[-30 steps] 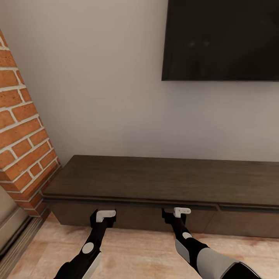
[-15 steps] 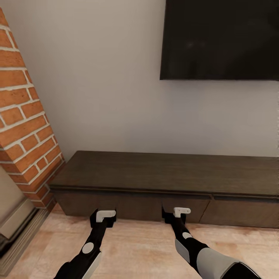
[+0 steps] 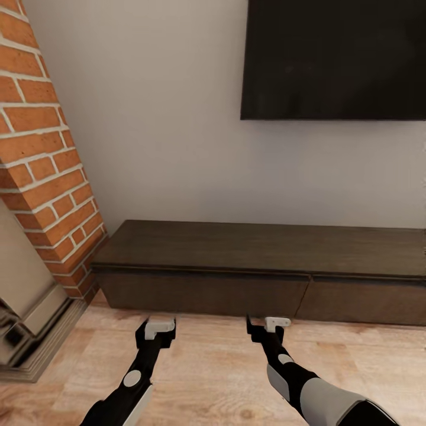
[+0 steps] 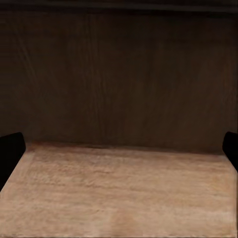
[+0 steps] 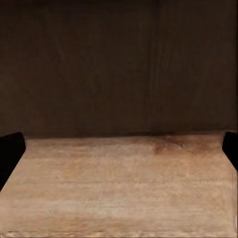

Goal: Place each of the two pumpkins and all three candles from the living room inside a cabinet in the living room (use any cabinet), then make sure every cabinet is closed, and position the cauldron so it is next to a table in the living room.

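One cabinet (image 3: 260,272) runs along the far wall, its two visible drawer fronts flush and shut, with one TV (image 3: 334,59) above it and one brick fireplace (image 3: 41,148) at far left. My left gripper (image 3: 157,327) and right gripper (image 3: 267,325) hang over bare plank floor (image 3: 213,367), just short of the cabinet. In both wrist views my fingertips (image 4: 10,151) sit at opposite edges, so both jaws are spread wide, probably empty.
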Controlling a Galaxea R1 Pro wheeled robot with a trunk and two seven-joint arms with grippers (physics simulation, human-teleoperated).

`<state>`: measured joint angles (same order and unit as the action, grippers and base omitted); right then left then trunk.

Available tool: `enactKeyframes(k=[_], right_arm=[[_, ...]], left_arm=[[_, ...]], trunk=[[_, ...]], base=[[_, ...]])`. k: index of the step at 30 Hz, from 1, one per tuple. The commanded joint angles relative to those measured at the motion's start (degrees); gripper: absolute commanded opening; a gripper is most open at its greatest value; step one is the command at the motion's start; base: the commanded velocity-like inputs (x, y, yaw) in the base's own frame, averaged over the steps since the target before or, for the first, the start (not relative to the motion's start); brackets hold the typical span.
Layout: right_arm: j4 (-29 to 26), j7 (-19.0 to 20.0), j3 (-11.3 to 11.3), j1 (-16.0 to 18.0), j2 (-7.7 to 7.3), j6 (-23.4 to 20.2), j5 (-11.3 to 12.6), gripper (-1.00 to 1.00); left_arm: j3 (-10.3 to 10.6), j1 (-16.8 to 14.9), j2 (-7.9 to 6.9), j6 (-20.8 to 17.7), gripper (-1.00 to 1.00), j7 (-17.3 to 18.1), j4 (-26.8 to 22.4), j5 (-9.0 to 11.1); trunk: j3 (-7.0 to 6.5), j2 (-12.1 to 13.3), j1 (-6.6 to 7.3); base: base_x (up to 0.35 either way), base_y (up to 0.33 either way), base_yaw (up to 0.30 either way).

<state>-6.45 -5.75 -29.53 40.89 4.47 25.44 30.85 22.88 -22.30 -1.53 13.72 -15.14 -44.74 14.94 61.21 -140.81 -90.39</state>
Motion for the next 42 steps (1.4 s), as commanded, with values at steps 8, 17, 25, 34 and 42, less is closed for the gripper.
enactKeyframes(k=[8, 17, 25, 34, 42], right_arm=[[-0.8, -0.5, -0.3, 0.1, -0.39, -9.5, 0.6, 1.0], [-0.9, -0.4, -0.1, 0.1, 0.01, -25.0, 0.8, 1.0], [-0.9, -0.4, -0.1, 0.1, 0.09, -26.1, 0.7, 1.0], [-0.8, -0.3, -0.1, 0.1, 0.1, -26.1, 0.6, 1.0], [-0.2, -0.4, -0.2, 0.0, 0.05, -26.1, 0.3, 1.0]], left_arm=[[0.2, 1.2, -3.23, -4.7, 1.0, -0.3, 0.0, 0.7], [-0.1, 5.0, -5.55, -15.4, 1.0, -0.3, -3.7, 4.4], [-0.1, 5.9, -6.1, -23.5, 1.0, -0.2, -6.7, 5.3], [-0.2, 6.0, -5.96, -24.1, 1.0, -0.2, -6.2, 5.4], [-0.4, 6.0, -5.89, -24.3, 1.0, -0.3, -5.6, 5.6]], trunk=[[0.05, 0.0, 0.04], [-0.13, 0.4, 0.26], [-1.57, 3.6, 2.02], [-3.18, 7.2, 3.99], [-4.62, 10.4, 5.75]], base=[[-0.138, 0.0, 0.0], [-0.009, 0.0, 0.0], [0.0, 0.0, 0.0], [0.0, 0.0, 0.0], [0.0, 0.0, 0.0]])
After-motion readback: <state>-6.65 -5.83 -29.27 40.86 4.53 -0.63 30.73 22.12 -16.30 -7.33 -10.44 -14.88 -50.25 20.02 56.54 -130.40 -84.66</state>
